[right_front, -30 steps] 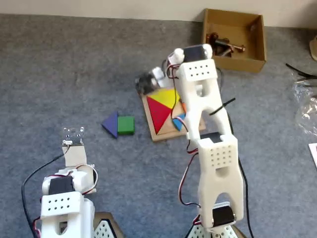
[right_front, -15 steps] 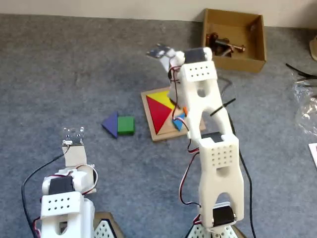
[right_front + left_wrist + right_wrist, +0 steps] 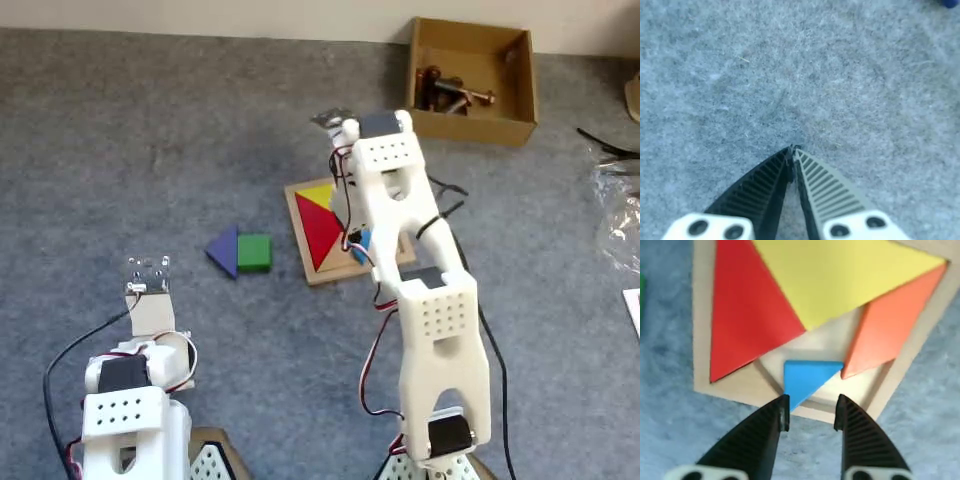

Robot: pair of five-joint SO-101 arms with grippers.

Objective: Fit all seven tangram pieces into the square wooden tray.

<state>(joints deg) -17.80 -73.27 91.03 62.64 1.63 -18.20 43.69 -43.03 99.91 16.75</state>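
Black ribbed fingers (image 3: 765, 432) of the right gripper (image 3: 811, 412) stand a narrow gap apart and hold nothing. They hang above the near rim of the square wooden tray (image 3: 701, 382), and one corner of the blue triangle (image 3: 807, 377) lies just ahead of the gap.

The left gripper (image 3: 792, 150) has its fingers (image 3: 825, 185) pressed together at the tips, also with nothing between them. It is positioned over bare grey felt.

Piece count: six are visible.
- Four lie in the tray: one red triangle (image 3: 745, 320), one yellow triangle (image 3: 835, 275), one orange piece (image 3: 890, 325) and the blue triangle.
- Two lie on the worktop (image 3: 150, 130): one green square (image 3: 254, 252) and one purple triangle (image 3: 225, 250). They touch each other and sit just beside the tray's left edge.

Edges and clearance: red and yellow meet along one long edge, and orange sits against yellow on the opposite side. Bare wood shows around the blue triangle, between red and orange. Open felt extends between the two loose pieces and the left gripper.

Containers: one tray as described, and one cardboard box (image 3: 470, 128) at the far right of the worktop. The box holds small brown and metallic items (image 3: 450, 90) that cannot be identified.
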